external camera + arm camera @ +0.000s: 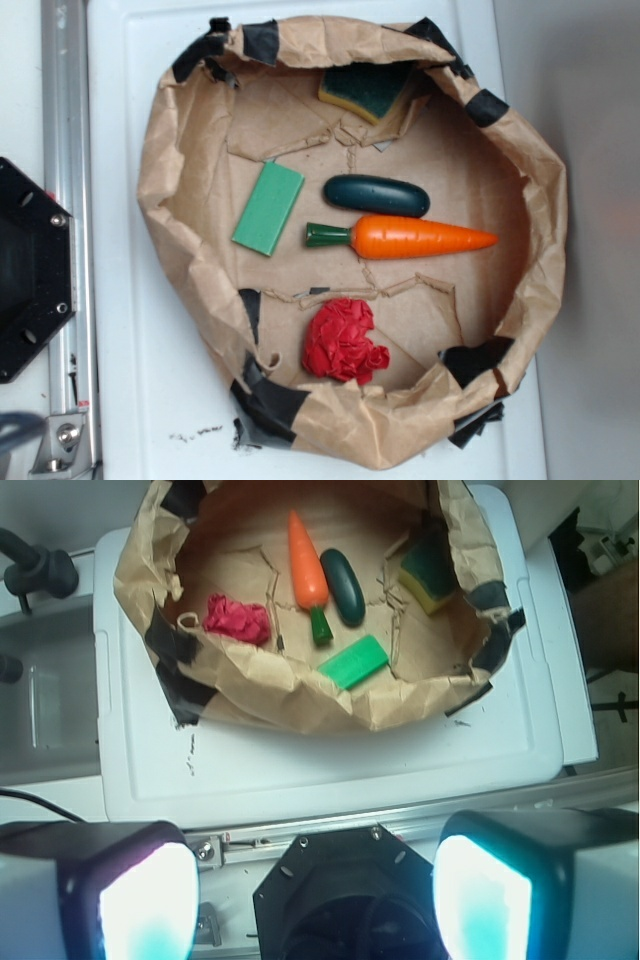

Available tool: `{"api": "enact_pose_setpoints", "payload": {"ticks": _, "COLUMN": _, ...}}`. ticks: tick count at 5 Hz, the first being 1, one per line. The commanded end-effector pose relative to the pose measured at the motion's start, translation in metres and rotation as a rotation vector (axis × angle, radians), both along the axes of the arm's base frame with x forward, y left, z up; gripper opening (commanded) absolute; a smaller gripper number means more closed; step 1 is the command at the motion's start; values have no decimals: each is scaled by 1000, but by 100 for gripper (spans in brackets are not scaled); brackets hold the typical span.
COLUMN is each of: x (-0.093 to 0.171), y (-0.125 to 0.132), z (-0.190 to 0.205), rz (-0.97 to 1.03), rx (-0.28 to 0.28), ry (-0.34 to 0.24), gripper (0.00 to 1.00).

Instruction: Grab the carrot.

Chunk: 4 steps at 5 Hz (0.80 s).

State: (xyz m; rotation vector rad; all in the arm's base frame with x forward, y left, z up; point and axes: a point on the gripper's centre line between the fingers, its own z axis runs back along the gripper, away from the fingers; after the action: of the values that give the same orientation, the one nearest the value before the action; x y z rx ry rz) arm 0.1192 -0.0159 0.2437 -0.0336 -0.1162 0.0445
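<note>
The carrot (415,237) is glossy orange with a dark green stem end and lies flat in the middle of a brown paper nest (190,120), its tip pointing right. The wrist view shows the carrot (306,562) far off, near the top of the frame. My gripper (315,895) is open, its two pale glowing fingers (150,900) set wide apart with nothing between them. It hovers over the black robot base (345,895), well short of the nest. The gripper does not show in the exterior view.
Inside the nest lie a dark green cucumber (376,195) just above the carrot, a green block (268,208) to its left, a red wrinkly ball (343,343) below and a yellow-green sponge (365,90) at the back. The nest stands on a white tray (150,400). A metal rail (65,150) runs along the left.
</note>
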Motion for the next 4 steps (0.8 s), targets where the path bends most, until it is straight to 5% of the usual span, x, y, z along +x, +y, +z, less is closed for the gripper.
{"api": "enact_pose_setpoints", "payload": {"ticks": 1, "x": 0, "y": 0, "z": 0, "rz": 0, "rx": 0, "ry": 0, "gripper": 100}}
{"api": "enact_pose_setpoints", "payload": {"ticks": 3, "x": 76, "y": 15, "z": -51, "rz": 171, "rx": 30, "ry": -32, "gripper": 100}}
{"api": "enact_pose_setpoints", "payload": {"ticks": 4, "x": 102, "y": 20, "z": -66, "rz": 221, "rx": -59, "ry": -94, "gripper": 100}}
